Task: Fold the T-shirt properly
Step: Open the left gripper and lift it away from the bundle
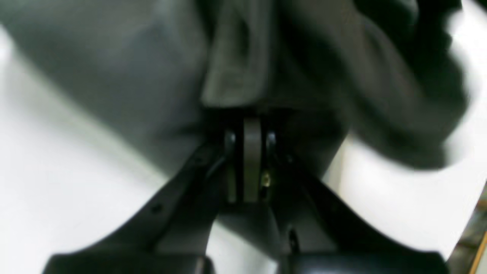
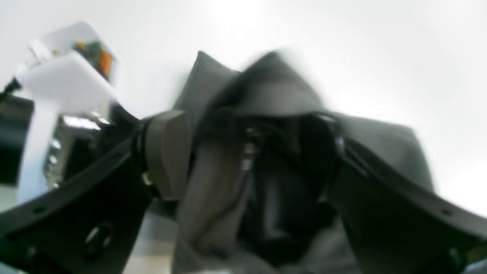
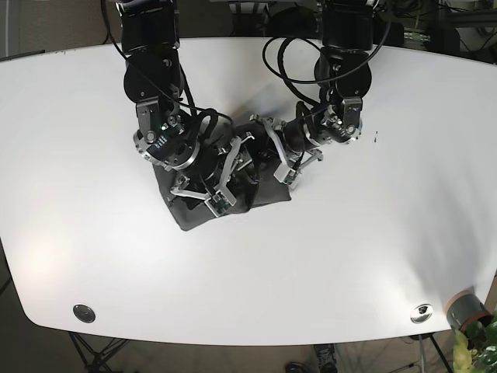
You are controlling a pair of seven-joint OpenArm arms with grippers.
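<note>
Your two arms are black, with looping black cables at the top of the base view. The left pincer (image 1: 251, 160) has black curved fingers and grey-brown pads (image 1: 252, 163). The right pincer (image 2: 243, 152) matches, beside silver metal and white housing.

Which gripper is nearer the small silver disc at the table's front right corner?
Left. The left gripper sits mid-table over the dark grey T-shirt, on the silver disc's side; the right gripper sits further away.

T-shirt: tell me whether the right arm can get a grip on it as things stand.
Probably yes. The right end effector is open, with folds of the dark T-shirt bunched between its fingers, so nothing blocks it. The left end effector is already shut on the cloth alongside.
</note>
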